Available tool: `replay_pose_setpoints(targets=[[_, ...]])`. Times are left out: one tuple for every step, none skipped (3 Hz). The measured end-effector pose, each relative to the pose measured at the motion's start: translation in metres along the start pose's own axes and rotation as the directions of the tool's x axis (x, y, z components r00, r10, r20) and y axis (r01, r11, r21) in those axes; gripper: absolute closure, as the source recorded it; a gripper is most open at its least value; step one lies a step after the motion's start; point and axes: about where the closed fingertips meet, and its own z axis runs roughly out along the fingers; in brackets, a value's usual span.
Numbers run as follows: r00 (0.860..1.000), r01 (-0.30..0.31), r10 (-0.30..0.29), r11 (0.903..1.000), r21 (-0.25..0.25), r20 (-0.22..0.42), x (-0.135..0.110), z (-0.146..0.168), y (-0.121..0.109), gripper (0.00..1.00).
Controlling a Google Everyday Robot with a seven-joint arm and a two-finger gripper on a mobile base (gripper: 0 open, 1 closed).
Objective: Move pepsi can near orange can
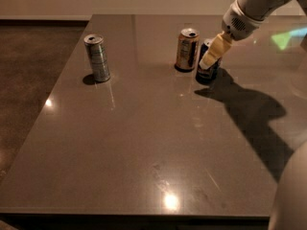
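Tool [212, 55] hangs over the far right part of the tabletop [144, 143], overlapping the upper half of the pepsi can [209, 74] (whether it grips the can or stands open, I cannot tell). The pepsi can stands upright just beside the orange can [187, 49], on that can's right. A silver-grey can [97, 58] stands well apart at the left.

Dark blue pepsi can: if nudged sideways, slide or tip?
Likely slides: the dark blue pepsi can stands upright on a glossy grey tabletop. A push up high, where the gripper sits at its upper half, might tip it, and it would then roll. The orange-gold can close beside it could get knocked.
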Motion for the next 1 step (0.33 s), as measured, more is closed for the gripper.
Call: replay_pose_setpoints(targets=[[1.0, 0.0, 0.0, 1.0, 0.0, 0.0, 0.0, 0.0001, 0.0, 0.0]])
